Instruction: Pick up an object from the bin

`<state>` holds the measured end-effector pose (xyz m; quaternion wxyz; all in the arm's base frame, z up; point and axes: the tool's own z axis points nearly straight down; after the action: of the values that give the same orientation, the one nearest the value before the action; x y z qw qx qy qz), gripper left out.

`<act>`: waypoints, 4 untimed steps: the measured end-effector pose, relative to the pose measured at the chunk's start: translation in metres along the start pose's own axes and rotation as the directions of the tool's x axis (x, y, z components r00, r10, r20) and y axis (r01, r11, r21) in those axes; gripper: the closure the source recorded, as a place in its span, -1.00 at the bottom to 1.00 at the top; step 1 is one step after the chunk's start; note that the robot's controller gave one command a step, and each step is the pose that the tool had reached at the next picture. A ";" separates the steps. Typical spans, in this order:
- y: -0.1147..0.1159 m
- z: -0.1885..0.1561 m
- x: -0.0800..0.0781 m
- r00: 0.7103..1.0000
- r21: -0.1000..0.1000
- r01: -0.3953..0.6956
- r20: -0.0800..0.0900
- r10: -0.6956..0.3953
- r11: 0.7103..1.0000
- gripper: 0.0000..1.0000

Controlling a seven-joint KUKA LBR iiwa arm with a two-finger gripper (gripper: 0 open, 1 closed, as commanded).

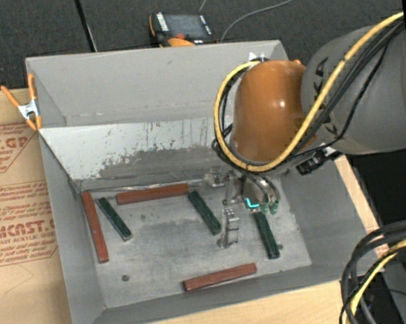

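Between two dark green sticks toward the right of the bin (141,91), the gripper (230,234) is seen low over bare grey floor; whether it is spread or closed cannot be told. The left green stick (204,211) is laid just beside it, and the right green stick (266,235) lies near it. A brown bar (219,276) is set along the near wall.

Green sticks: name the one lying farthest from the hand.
The green stick at far left, next to the long red-brown stick; the other two flank the hand.
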<state>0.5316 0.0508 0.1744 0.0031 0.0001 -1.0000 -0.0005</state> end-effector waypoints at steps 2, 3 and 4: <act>-0.028 0.105 -0.043 0.995 -0.002 -0.104 0.007 0.104 0.995 -1.00; -0.029 0.103 -0.044 0.995 -0.001 -0.104 0.008 0.104 0.995 1.00; -0.029 0.104 -0.043 0.994 -0.001 -0.105 0.007 0.105 0.995 -1.00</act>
<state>0.5743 0.0217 0.0697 -0.0005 -0.0522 -0.9986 -0.0006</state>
